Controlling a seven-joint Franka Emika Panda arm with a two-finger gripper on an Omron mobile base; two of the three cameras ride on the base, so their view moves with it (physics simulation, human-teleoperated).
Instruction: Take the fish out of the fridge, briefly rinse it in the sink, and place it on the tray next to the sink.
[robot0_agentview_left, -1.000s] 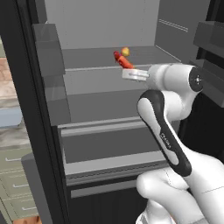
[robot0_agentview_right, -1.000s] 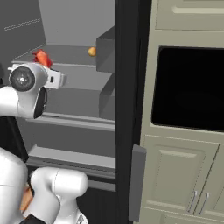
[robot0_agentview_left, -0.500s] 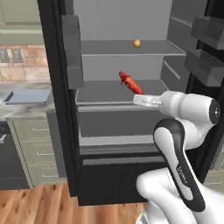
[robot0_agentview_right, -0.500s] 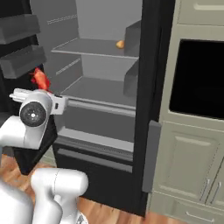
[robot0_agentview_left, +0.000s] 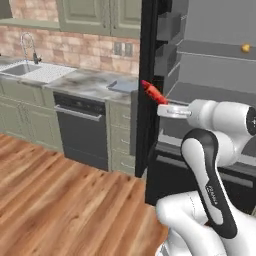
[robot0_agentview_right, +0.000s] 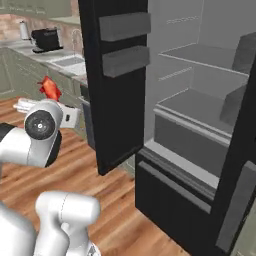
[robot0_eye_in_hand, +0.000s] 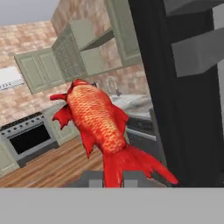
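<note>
My gripper (robot0_eye_in_hand: 111, 177) is shut on the tail of the red-orange fish (robot0_eye_in_hand: 97, 119), which points head-up and away from the hand. Seen from the left base, the fish (robot0_agentview_left: 152, 91) and gripper (robot0_agentview_left: 161, 102) hang in front of the dark edge of the open fridge (robot0_agentview_left: 150, 115). From the right base, the fish (robot0_agentview_right: 49, 87) pokes up above the arm, left of the fridge door (robot0_agentview_right: 117, 80). The sink (robot0_agentview_left: 20, 69) with its chrome faucet (robot0_agentview_left: 30, 46) lies far left on the counter. A grey-blue tray (robot0_agentview_left: 122, 86) rests on the counter beside the fridge.
A round yellow-orange fruit (robot0_agentview_left: 245, 48) sits on a fridge shelf. A dishwasher (robot0_agentview_left: 80, 129) and green cabinets (robot0_agentview_left: 20, 107) stand under the counter, with wood floor (robot0_agentview_left: 65, 200) in front. A black appliance (robot0_agentview_right: 45, 39) stands beyond the sink (robot0_agentview_right: 70, 62). A stove (robot0_eye_in_hand: 26, 136) is far off.
Both base views have swung left, away from the fridge interior toward the counter and sink. The fish stays in the shut gripper and is now outside the fridge, by the door.
</note>
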